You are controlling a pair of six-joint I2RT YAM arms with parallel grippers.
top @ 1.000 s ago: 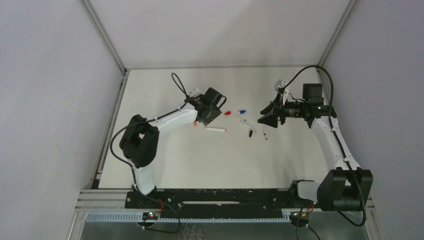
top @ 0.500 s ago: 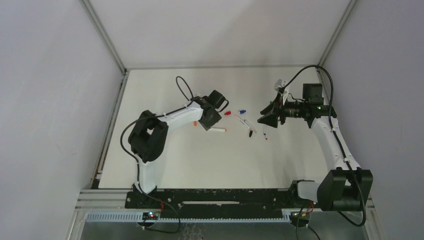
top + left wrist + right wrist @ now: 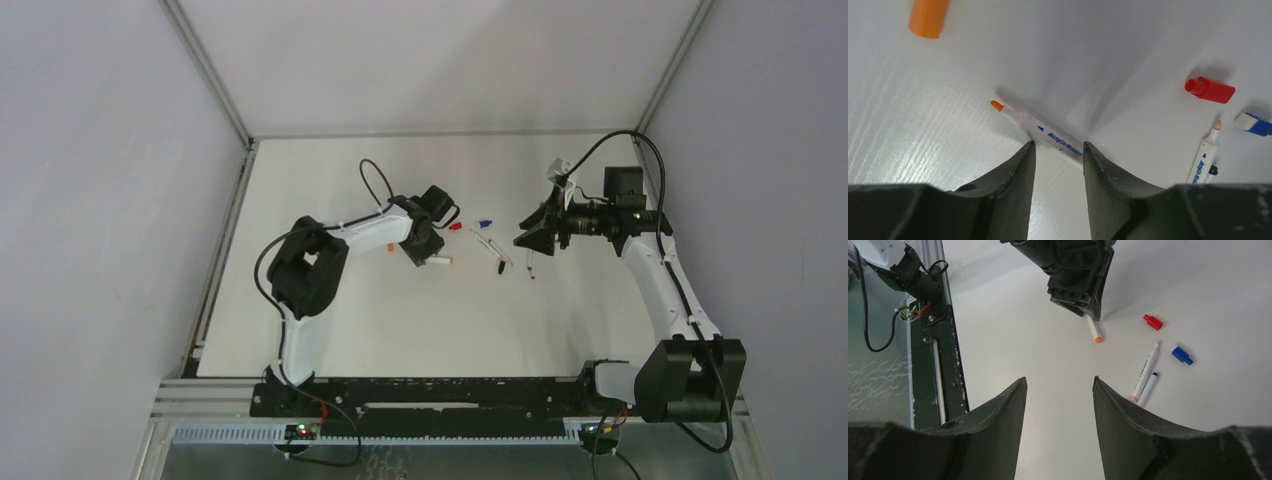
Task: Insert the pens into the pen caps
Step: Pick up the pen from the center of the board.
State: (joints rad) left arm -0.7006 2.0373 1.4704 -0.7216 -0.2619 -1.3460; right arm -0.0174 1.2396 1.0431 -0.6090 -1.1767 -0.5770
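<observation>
White and faintly grained, the surface (image 3: 923,125) carried everything loose, with nothing on it to stop a pen rolling. The left pincer (image 3: 1057,145) stood low over the orange-tipped pen (image 3: 1048,134), jaws apart and straddling the barrel, clenched on nothing. The pen lay slantwise across the gap rather than square to it. A closing finger could, I judged, catch one end first and spin or squirt the slim round barrel out sideways. Set too low, the fingertips could scrape the top.

The orange cap (image 3: 928,17) lay well apart beyond the pen's tip. The red cap (image 3: 1210,90) and blue cap (image 3: 1253,124) lay off to the other side, where a knocked pen might scatter them.

The right pincer (image 3: 1059,382) hung released and empty by the black-tipped pen (image 3: 1149,387) and its neighbours.

Plain pale walls (image 3: 100,200) closed the surface in on three sides, with metal frame posts (image 3: 210,75) at the far corners. A black rail (image 3: 450,395) along the near edge held both arm bases.
</observation>
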